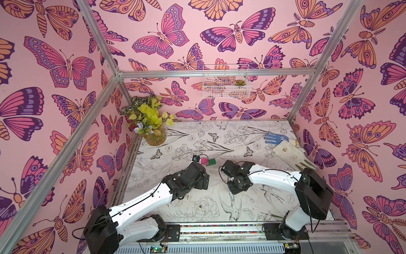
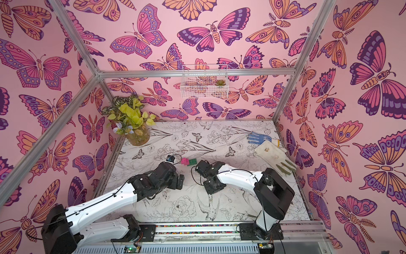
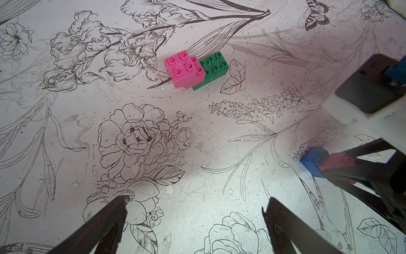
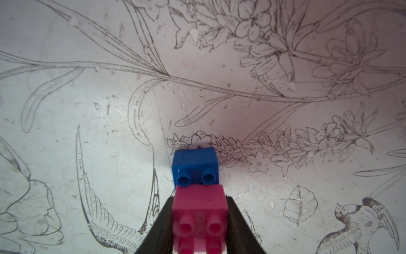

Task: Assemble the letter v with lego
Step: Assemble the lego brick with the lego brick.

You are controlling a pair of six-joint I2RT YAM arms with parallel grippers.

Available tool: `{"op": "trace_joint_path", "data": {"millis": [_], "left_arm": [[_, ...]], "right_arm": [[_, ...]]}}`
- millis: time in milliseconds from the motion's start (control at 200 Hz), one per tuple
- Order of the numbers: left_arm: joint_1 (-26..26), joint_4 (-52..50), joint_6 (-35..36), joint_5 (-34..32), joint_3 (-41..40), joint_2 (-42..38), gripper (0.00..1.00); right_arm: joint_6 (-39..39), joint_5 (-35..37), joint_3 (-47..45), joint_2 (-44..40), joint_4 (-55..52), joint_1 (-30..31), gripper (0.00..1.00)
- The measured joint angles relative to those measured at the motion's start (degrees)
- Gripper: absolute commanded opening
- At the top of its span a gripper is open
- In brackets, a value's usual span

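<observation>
On the table stands a small lego stack: a pink brick (image 3: 181, 67) stepped over a second pink one (image 3: 197, 66), which sits on one end of the green brick (image 3: 216, 66). It shows in both top views (image 1: 207, 161) (image 2: 189, 162), between the two arms. My left gripper (image 3: 196, 201) hangs open and empty, short of the stack. My right gripper (image 4: 200, 201) is shut on a third pink brick (image 4: 200, 204) with the blue brick (image 4: 195, 165) joined to its far end. This pair is held low, to the right of the stack (image 3: 325, 161). Both top views hide it.
A vase of leaves (image 1: 153, 132) stands at the back left. A blue dotted glove (image 1: 275, 137) and a white glove (image 1: 290, 151) lie at the back right. A wire basket (image 1: 226, 81) hangs on the back wall. Frame posts edge the table.
</observation>
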Motion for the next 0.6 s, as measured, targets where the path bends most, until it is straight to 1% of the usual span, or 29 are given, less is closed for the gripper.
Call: {"op": "trace_joint_path", "data": {"millis": [215,601], "left_arm": [[0.13,0.76,-0.02,0.17,-0.07,-0.02,1.0],[0.26,0.83,-0.02,0.85,-0.55,-0.17,1.0]], "right_arm": [[0.52,-0.11,-0.15,-0.02,0.15,-0.02,0.0],[3.96,0.37,-1.86,-1.09,1.97,0.72,0.0]]}}
